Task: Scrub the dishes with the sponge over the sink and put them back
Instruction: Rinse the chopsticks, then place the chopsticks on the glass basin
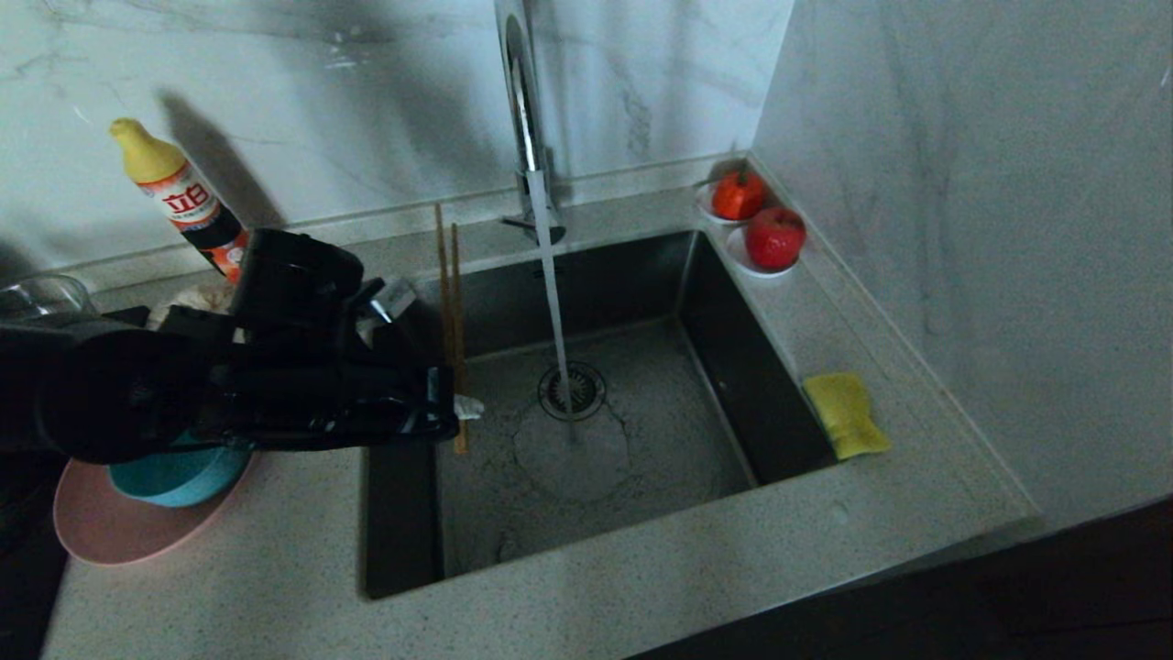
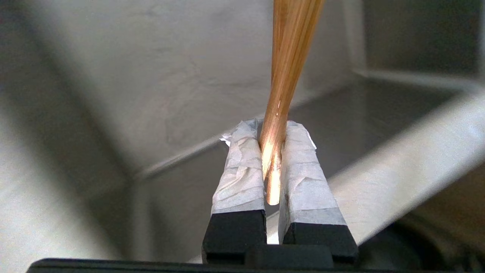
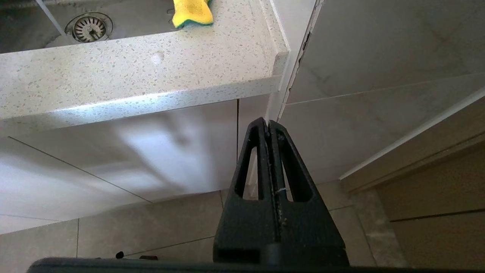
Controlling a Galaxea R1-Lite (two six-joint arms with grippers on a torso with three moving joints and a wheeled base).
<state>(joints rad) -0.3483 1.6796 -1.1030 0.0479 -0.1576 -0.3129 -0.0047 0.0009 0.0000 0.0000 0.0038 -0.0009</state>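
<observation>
My left gripper is shut on the wooden chopsticks, gripping them near their lower end; they stand almost upright over the left side of the sink. In the left wrist view the taped fingers clamp the chopsticks between them. The pink plate lies on the counter left of the sink with the teal bowl on it, both partly hidden by my left arm. The yellow sponge rests on the sink's right rim. My right gripper hangs shut and empty below the counter edge.
Water runs from the chrome faucet onto the drain strainer. A detergent bottle and a clear glass cup stand at the back left. Two red fruits on white saucers sit in the back right corner.
</observation>
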